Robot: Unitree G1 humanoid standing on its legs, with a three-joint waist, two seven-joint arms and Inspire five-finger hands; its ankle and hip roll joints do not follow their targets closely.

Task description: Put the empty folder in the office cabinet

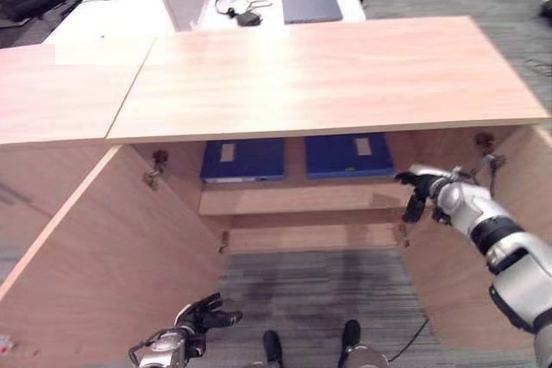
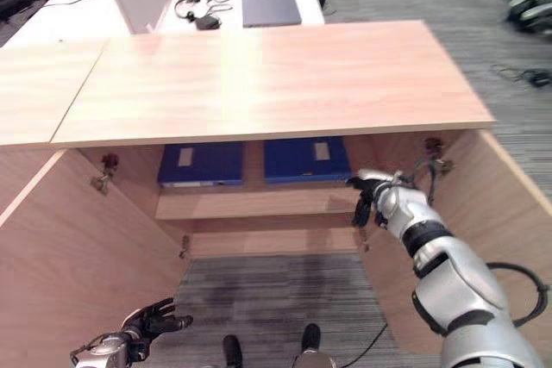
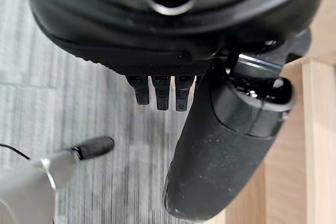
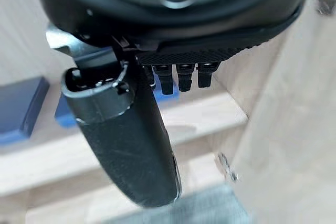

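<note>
Two blue folders lie flat side by side on the upper shelf of the open wooden cabinet: the left folder and the right folder. My right hand hovers just in front of the shelf's right end, below and to the right of the right folder. Its fingers are relaxed and hold nothing, as the right wrist view confirms with the thumb free and a folder beyond. Low down near the carpet hangs my left hand, open and empty.
Both cabinet doors stand swung out: the left door and the right door, framing the carpet strip between them. Behind the cabinet is a white desk with a closed laptop and cables.
</note>
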